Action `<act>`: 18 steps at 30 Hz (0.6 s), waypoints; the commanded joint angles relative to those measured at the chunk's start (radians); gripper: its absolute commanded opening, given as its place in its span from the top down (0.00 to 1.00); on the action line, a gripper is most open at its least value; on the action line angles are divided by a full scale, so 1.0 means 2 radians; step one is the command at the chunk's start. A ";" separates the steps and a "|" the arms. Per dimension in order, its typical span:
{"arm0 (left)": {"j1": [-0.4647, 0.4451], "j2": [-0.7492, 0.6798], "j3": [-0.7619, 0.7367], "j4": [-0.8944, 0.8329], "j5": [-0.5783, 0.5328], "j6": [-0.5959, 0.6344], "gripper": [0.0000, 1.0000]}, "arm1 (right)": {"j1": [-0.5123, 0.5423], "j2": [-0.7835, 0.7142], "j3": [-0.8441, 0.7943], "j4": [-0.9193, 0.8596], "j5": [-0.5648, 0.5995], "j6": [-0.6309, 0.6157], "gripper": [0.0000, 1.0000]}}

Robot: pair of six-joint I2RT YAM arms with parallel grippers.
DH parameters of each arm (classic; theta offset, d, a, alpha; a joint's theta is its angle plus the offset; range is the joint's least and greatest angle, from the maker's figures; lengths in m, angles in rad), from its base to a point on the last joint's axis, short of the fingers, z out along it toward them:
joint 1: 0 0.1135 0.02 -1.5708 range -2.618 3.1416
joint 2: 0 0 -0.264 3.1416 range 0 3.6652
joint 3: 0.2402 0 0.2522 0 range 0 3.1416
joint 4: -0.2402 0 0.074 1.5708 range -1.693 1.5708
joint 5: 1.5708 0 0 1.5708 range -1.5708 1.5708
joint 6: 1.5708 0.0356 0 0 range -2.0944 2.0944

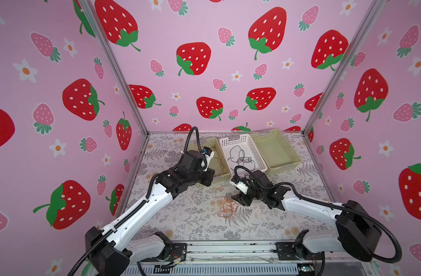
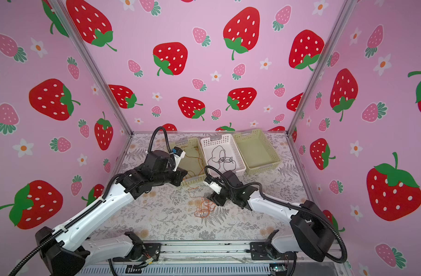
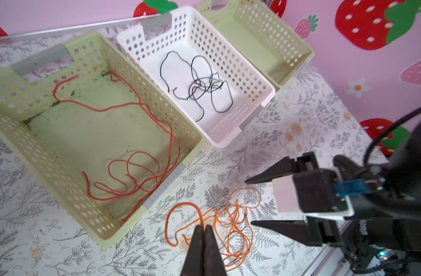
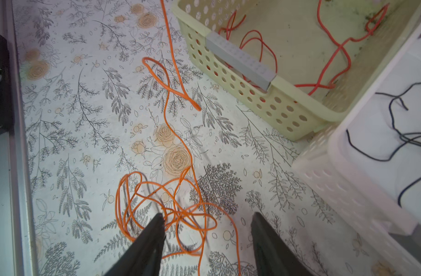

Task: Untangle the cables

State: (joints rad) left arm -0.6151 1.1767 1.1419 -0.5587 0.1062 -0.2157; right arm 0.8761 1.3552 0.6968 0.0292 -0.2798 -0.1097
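Floral table [image 4: 85, 133]: thin orange cable [image 4: 178, 213] tangled

Both top views look down from high above the front edge toward the back wall [image 1: 228, 71], far enough off to hold the whole table [image 1: 195, 224] — two nearly equal pictures. The left wrist view hangs close over the table, looking slantwise across it (the back wall shows along one edge). The right wrist view sits nearer still, looking steeply down. Both wrist views share the orange cable [image 4: 180, 212] and the green basket [image 4: 283, 84].
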 commanded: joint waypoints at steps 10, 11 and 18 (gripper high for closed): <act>0.005 -0.002 0.130 0.005 0.047 -0.006 1.00 | 0.009 0.076 0.038 0.091 -0.022 -0.088 0.37; 0.005 0.000 0.137 0.009 0.049 -0.008 1.00 | 0.009 0.084 0.040 0.094 -0.024 -0.091 0.37; 0.005 0.010 0.187 0.025 0.066 -0.023 1.00 | 0.008 0.141 0.079 0.109 -0.019 -0.085 0.41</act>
State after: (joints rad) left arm -0.6083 1.1896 1.4540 -0.5381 0.2115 -0.2424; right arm 0.8879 1.6115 0.8093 0.2119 -0.2928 -0.2527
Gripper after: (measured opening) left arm 0.042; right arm 0.599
